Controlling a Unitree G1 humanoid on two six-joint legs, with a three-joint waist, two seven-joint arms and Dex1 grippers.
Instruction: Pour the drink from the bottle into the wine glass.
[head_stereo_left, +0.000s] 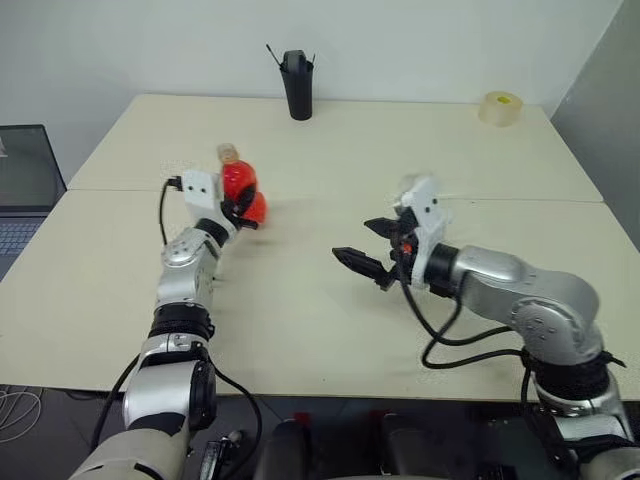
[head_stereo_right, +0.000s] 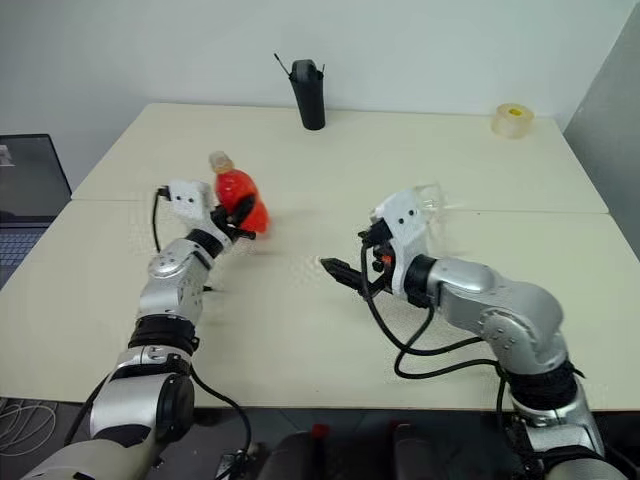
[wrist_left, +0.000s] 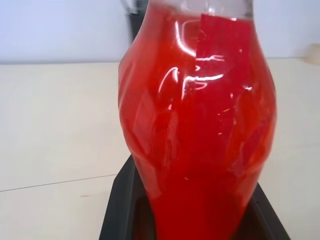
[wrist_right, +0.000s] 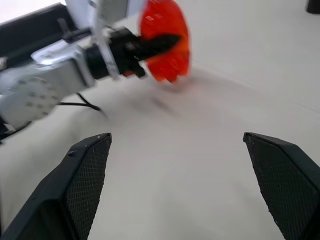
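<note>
— Pale table (head_stereo_left: 330, 330) under a white wall, and your bottle (head_stereo_left: 238, 186) is off it: the left gripper (head_stereo_left: 240, 208) has its fingers clamped on the bulbous body, no cap on top, the drink (wrist_left: 200, 150) filling it nearly to the neck.

— What could go wrong for you here?

— With no cap on, the drink could spill. The body is soft-looking plastic, so a hard squeeze could make it bulge or slip. I also can't make out the wine glass for certain; a clear shape sits just behind your right gripper (head_stereo_left: 365, 245), whose fingers are spread wide on nothing, so a swing could knock it.

— Which view helps you most?

— Left wrist shows the fingers hugging the bottle's waist. Right wrist shows the bottle tilted, ahead of the open fingers (wrist_right: 85, 175).
</note>
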